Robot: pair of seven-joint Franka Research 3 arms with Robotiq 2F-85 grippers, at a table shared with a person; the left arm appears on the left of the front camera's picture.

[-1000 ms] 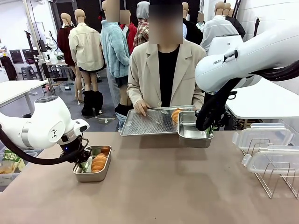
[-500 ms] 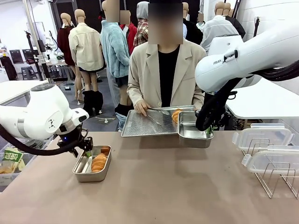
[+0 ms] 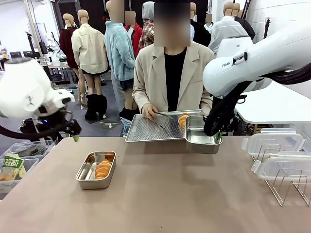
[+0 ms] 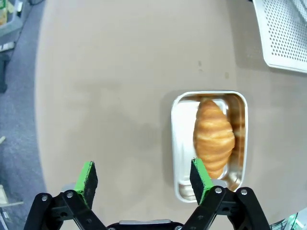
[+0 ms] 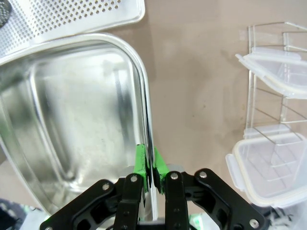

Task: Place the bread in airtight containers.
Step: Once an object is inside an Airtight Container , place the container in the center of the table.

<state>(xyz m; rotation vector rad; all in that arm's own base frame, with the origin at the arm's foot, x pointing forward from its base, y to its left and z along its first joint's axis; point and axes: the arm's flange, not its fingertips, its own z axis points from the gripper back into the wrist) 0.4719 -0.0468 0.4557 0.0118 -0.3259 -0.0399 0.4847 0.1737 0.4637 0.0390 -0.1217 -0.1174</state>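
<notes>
Bread (image 4: 213,139) is laid in a pan (image 4: 183,143) on brown tabletop (image 4: 120,72); left gripper (image 4: 142,167) spread wide; right gripper (image 5: 149,155) clamped on second pan (image 5: 72,120).

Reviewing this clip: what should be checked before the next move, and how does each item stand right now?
1. Bread inside the near pan: ok, it lies within the rim.
2. Left jaws open and empty, up off the near pan: ok.
3. Right jaws shut on the far pan's rim: ok.
4. Far pan empty, ready for bread: ok.
5. Next bread available: ok, it sits on the tray beside the far pan.
6. Lids fitted on the pans: not ok, both lids sit on the rack.
</notes>
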